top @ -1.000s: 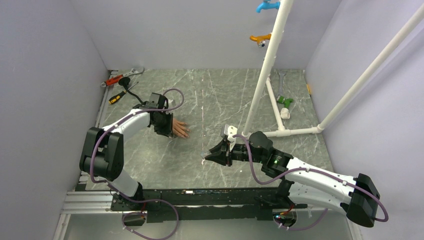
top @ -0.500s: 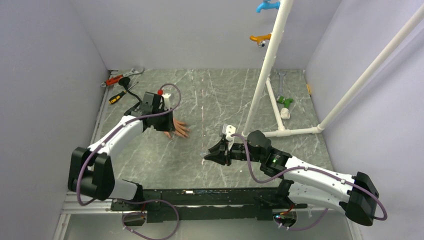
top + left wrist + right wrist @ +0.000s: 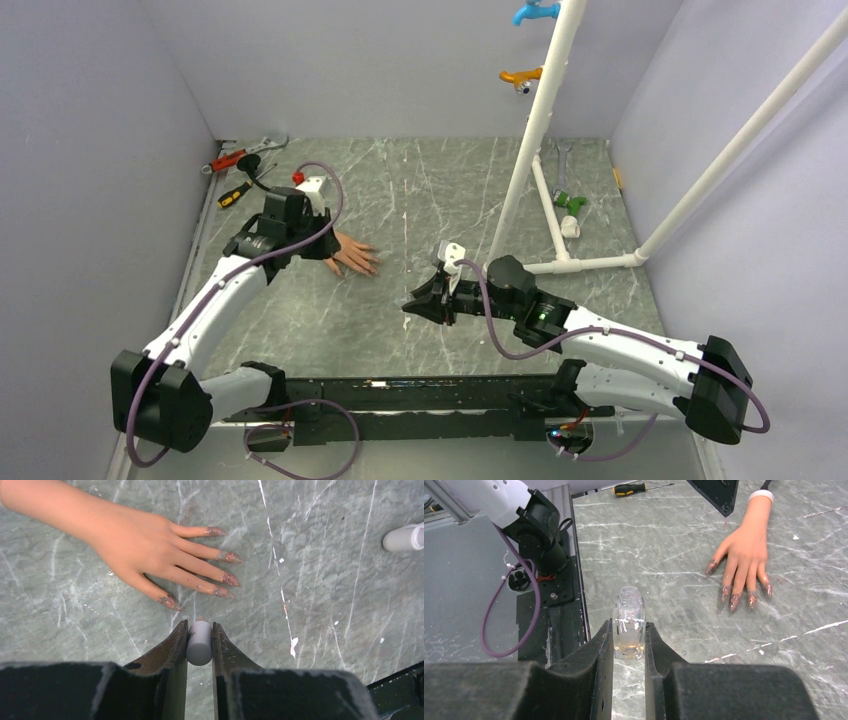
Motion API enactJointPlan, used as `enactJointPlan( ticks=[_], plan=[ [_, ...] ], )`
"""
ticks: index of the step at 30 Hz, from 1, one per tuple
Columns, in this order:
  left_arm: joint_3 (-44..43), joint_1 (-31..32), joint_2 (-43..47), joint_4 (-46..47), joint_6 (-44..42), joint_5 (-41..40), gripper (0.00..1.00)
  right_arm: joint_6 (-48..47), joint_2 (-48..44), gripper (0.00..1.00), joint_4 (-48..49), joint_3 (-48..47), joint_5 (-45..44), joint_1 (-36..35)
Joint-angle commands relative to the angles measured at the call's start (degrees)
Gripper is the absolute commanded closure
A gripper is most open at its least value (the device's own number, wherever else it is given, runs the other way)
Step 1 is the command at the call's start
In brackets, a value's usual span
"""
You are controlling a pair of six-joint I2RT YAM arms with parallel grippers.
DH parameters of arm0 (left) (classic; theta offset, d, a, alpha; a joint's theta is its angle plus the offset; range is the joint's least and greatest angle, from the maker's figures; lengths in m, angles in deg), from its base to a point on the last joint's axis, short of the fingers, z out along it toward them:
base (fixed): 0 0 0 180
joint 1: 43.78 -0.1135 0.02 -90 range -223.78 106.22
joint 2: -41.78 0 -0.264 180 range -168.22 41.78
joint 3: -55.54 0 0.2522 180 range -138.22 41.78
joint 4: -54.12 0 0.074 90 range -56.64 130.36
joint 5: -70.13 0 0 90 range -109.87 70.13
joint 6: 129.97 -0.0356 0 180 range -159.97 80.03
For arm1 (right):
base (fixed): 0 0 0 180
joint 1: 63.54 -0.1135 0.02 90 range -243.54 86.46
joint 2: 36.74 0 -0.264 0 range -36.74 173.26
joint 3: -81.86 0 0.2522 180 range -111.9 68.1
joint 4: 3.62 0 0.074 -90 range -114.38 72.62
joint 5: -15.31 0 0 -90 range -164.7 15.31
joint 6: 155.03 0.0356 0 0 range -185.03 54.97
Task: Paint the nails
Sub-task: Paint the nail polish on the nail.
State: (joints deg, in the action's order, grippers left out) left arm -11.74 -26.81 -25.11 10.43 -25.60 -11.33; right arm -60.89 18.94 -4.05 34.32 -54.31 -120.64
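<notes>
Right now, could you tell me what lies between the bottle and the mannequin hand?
Nothing but bare table: the right wrist view shows open marble from the bottle in the right gripper to the hand.

The table (image 3: 350,605) looks like matt grey-green stone, veined white and flecked with dried white specks. The mannequin hand (image 3: 135,540) has a smooth, matt, skin-toned surface, plastic or rubber; its nails (image 3: 229,557) carry a rough, glittery reddish-pink coat. The cap (image 3: 199,649) pinched in the left gripper (image 3: 200,629) is smooth, dull, pale-grey plastic. The bottle (image 3: 629,615) held in the right gripper (image 3: 629,626) is clear and glossy with bright glints; whether glass or plastic I cannot tell. The fingers (image 3: 594,665) are black, matt and slightly grainy, chalky along the edges. Toward 2 o'clock the pipes (image 3: 530,130) are smooth white plastic; at 10 o'clock a wrench (image 3: 268,145) shines as bare metal.
</notes>
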Motion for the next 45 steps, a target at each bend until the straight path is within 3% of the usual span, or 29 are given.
enactJointPlan(
  ticks=[1,6,14,45],
  plan=[
    [1.9,0.1,5.5,4.3,8.1,-1.5,1.0,0.3,1.5,1.0,2.9,-4.5,-2.7,-0.3],
    [8.7,0.2,9.3,12.1,16.3,-5.0,1.0,0.2,3.4,1.0,2.0,-7.0,-2.8,-0.5],
    [15.5,-2.1,8.4,17.3,16.6,-8.4,1.0,0.5,1.0,1.0,0.8,-5.3,-4.3,-1.1],
    [22.4,-3.1,-2.5,26.5,19.6,-8.4,1.0,-0.5,-0.9,1.0,1.7,-1.9,-5.5,-1.1]
  ],
)
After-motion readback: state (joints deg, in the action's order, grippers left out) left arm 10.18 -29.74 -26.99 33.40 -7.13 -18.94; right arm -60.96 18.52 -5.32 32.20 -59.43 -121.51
